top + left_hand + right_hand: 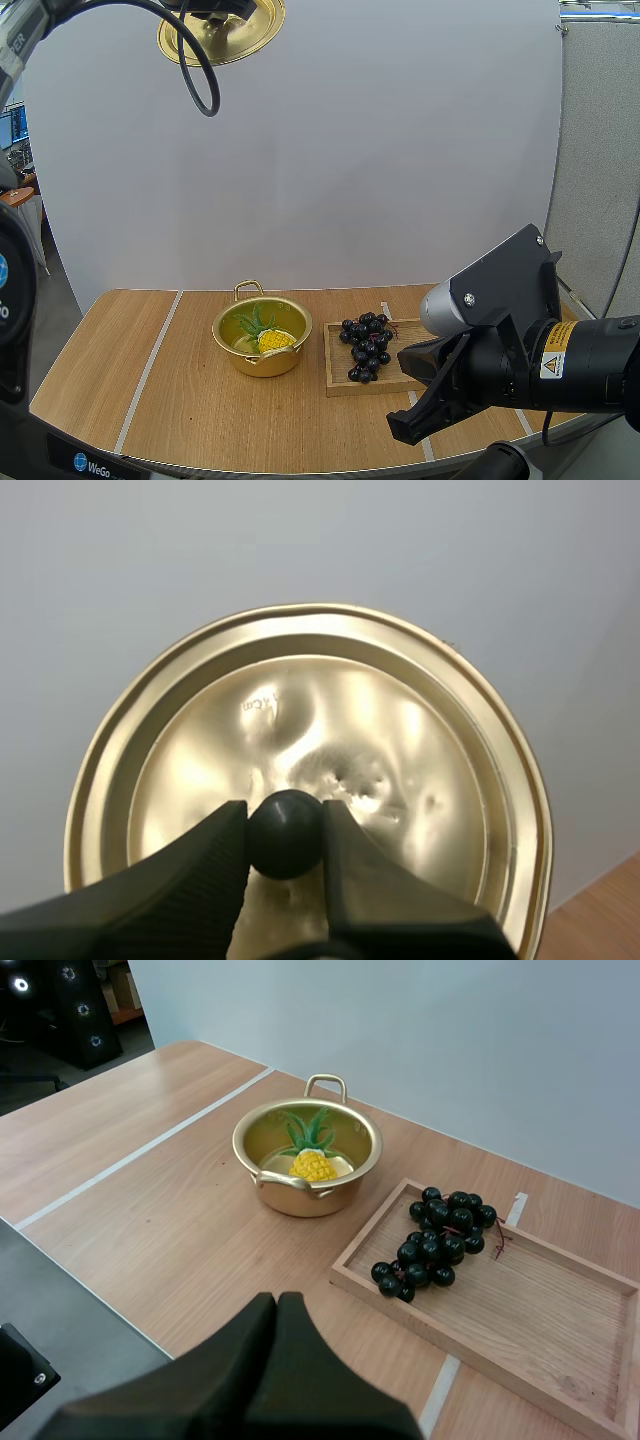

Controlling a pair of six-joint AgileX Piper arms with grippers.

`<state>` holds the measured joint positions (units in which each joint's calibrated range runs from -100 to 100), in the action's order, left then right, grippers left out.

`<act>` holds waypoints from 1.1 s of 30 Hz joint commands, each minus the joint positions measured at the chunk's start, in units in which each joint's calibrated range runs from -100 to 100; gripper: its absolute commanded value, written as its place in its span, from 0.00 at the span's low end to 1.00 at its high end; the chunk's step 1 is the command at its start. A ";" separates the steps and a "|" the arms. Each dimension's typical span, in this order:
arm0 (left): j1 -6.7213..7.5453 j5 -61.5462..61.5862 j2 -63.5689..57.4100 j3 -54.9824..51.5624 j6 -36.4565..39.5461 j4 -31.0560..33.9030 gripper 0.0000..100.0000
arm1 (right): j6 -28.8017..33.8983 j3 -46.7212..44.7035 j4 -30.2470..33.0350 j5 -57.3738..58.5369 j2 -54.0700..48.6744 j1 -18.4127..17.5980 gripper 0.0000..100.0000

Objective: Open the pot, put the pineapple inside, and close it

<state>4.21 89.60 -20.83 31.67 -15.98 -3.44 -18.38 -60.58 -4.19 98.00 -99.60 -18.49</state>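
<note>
My right jaws, clenched on nothing, hang above the counter's (180, 1230) near edge. Well beyond them the pineapple (312, 1165) lies inside the open pot (300, 1198), beside the grapes (435, 1240) on the tray (520, 1310). High above, my left jaws grip the lid (400, 740) by its knob (285, 833).
</note>
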 commanded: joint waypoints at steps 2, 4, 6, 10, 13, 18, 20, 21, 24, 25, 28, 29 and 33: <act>0.11 10.40 0.34 0.42 0.57 0.61 0.00 | 0.13 0.03 -0.07 0.55 -0.40 0.22 0.00; 0.11 10.40 1.04 0.42 0.57 0.61 0.00 | 0.13 0.03 -0.07 0.55 -0.40 0.22 0.00; 0.11 10.40 1.91 0.00 0.66 0.40 0.00 | 0.13 0.03 -0.07 0.55 -0.40 0.22 0.00; 0.11 10.40 2.56 -4.42 0.91 0.30 0.00 | 0.13 0.03 -0.07 0.55 -0.40 0.22 0.00; 0.11 10.40 2.56 -10.54 -1.20 -2.48 0.00 | 0.13 0.03 -0.07 0.55 -0.40 0.22 0.00; 0.11 10.40 2.56 -22.11 -5.20 -7.14 0.00 | 0.13 0.03 -0.07 0.55 -0.40 0.22 0.00; 0.11 10.40 2.56 -27.36 -5.52 -7.40 0.00 | 0.13 0.03 -0.07 0.55 -0.40 0.22 0.00; 0.11 10.40 2.56 -30.08 -5.80 -7.40 0.00 | 0.13 0.03 -0.07 0.55 -0.40 0.22 0.00; 0.11 10.40 2.56 -37.29 -7.21 -7.40 0.00 | 0.13 0.03 -0.07 0.55 -0.40 0.22 0.00; 0.11 10.40 2.56 -40.16 -7.65 -7.40 0.00 | 0.13 0.03 -0.07 0.55 -0.40 0.22 0.00; 0.11 6.02 2.56 -46.90 -9.53 -7.40 0.00 | 0.13 0.03 -0.07 0.55 -0.40 0.22 0.00; 0.11 3.89 2.56 -48.19 -9.69 -7.40 0.00 | 0.13 0.03 -0.07 0.55 -0.40 0.22 0.00; 0.11 -7.16 2.56 -56.18 -12.43 -8.19 0.00 | 0.13 0.03 -0.07 0.55 -0.40 0.22 0.00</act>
<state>4.26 95.07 -18.04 -17.26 -25.51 -9.61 -18.38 -60.58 -4.19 98.14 -99.60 -18.49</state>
